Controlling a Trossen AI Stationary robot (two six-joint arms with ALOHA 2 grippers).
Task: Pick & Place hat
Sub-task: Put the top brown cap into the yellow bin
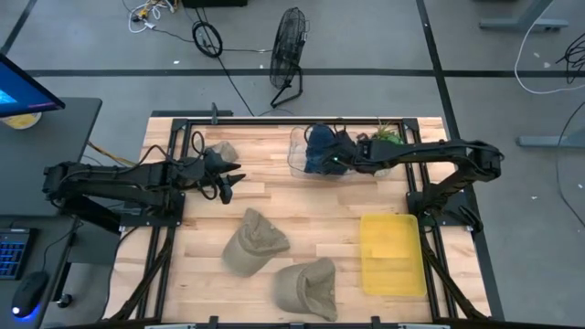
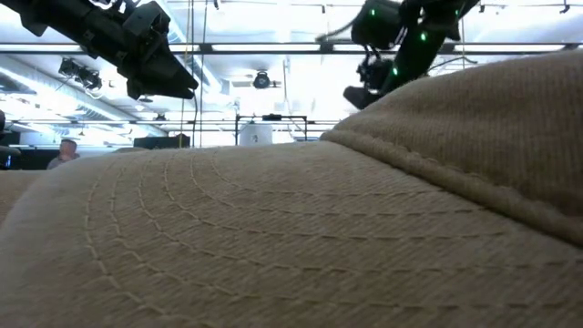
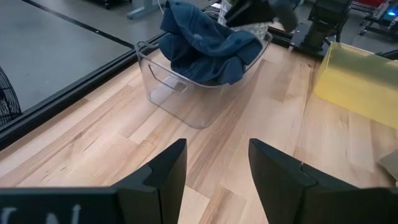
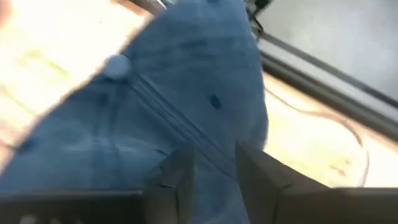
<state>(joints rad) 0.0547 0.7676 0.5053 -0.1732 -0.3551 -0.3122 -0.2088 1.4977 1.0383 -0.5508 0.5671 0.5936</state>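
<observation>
The blue hat [image 1: 320, 148] sits in the clear bin [image 1: 302, 164] at the bench's [image 1: 292, 210] far edge. The right gripper [image 1: 340, 161] hovers over it, jaws slightly spread; best to finish opening and back away. The left gripper [image 3: 216, 171] waits nearby, jaws spread.

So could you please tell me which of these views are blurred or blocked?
Low view: a tan hat fills most of the picture, blocking the table. Right wrist view: the blue hat is smeared. High and left wrist views are clear.
</observation>
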